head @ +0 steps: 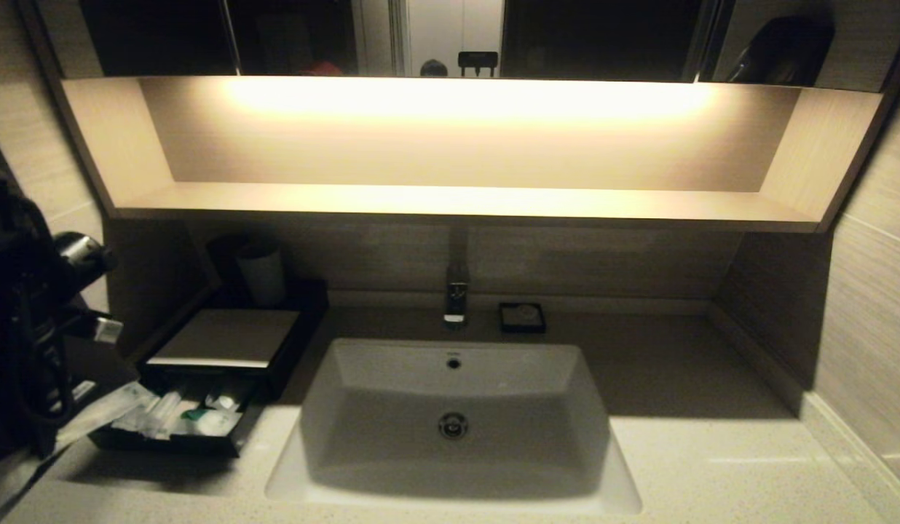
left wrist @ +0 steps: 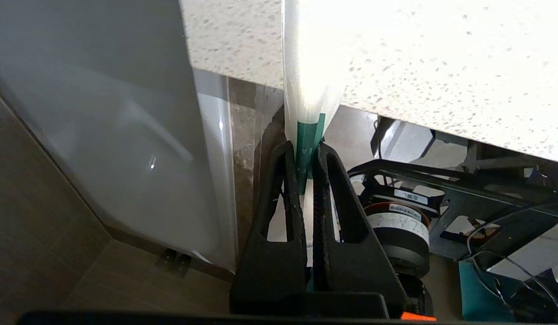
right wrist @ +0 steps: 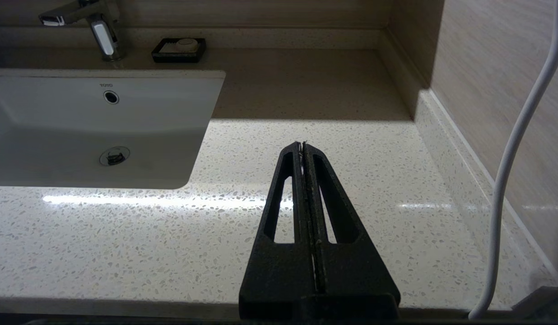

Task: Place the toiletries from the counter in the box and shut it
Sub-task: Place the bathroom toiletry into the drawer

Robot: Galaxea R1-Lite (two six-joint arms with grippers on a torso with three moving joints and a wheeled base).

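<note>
My left gripper (left wrist: 304, 149) is shut on the green end of a long slim white packet (left wrist: 306, 76), held at the counter's (left wrist: 441, 67) front left edge. In the head view this packet (head: 104, 411) reaches from my dark left arm (head: 28, 327) toward the open drawer (head: 170, 440) of the black box (head: 224, 338). Several wrapped toiletries (head: 202, 418) lie in the drawer. My right gripper (right wrist: 302, 144) is shut and empty, well above the counter (right wrist: 170, 225) right of the sink; it is out of the head view.
The white sink basin (head: 454, 415) fills the middle of the counter. A faucet (head: 456, 291) and a small black dish (head: 522, 318) stand behind it. A pale cup (head: 261, 273) stands behind the box. A white cable (right wrist: 513, 149) hangs by the right wall.
</note>
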